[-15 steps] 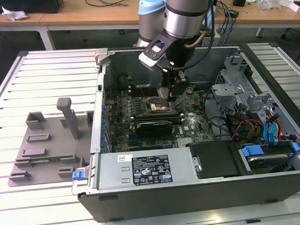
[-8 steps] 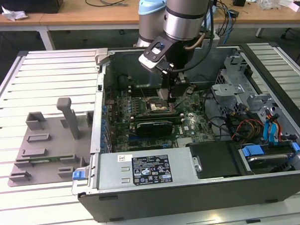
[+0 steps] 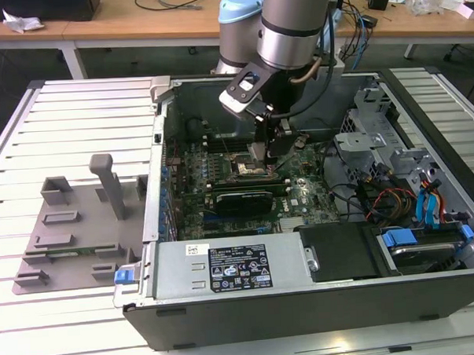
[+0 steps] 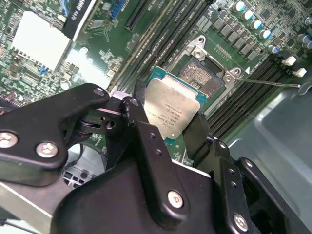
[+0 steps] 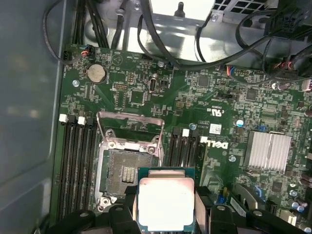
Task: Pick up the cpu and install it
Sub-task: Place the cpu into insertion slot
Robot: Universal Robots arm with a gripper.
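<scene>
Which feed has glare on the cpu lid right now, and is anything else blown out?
First wrist view: the cpu, held in the end effector, is washed pale by glare, and the case wall behind the board is blown white. Second wrist view: the lid is evenly lit and its markings show, but the heatsink glares white.

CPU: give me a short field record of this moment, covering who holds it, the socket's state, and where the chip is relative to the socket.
item: cpu, pale metal top facing the wrist cameras
held by: gripper, shut on two opposite edges
socket: socket empty, contacts exposed
position: cpu held above the motherboard, close beside the socket, not seated
arm: gripper reaching down inside the open case in the exterior view
</scene>
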